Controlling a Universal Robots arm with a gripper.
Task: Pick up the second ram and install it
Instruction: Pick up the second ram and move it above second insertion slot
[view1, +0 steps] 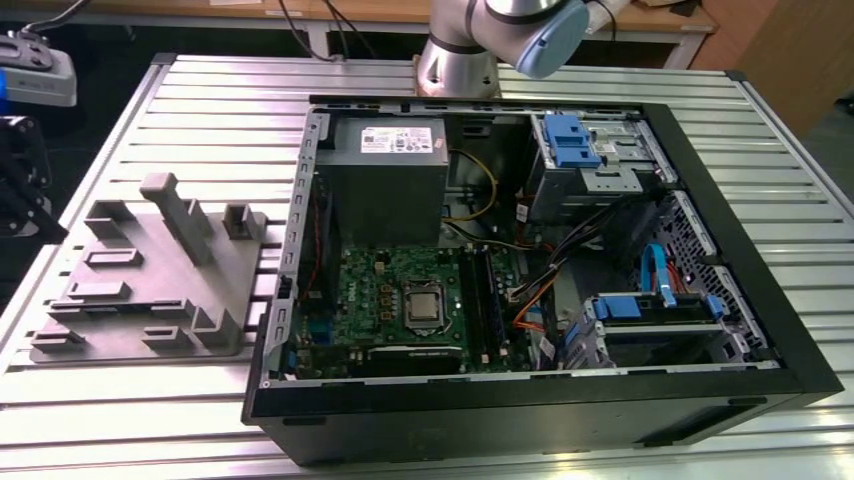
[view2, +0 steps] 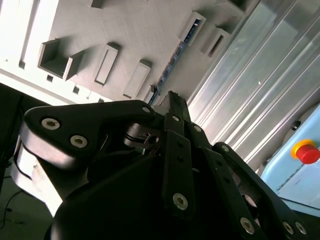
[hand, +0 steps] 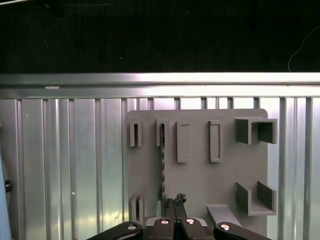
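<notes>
The second ram is a thin dark strip standing on edge in a slot of the grey fixture. It also appears as a thin dark line in the second wrist view. My gripper hangs well above the fixture, its tips lining up with one end of the ram. The fingers are shut together with nothing between them. In the exterior view the green motherboard lies inside the open computer case, and the grey fixture sits on the exterior view's left.
The fixture has several raised blocks and slots, with a tall post. The ribbed metal table lies around it, with its edge beyond. Black and orange cables, a power supply and blue drive bays crowd the case. A red button sits beside the table.
</notes>
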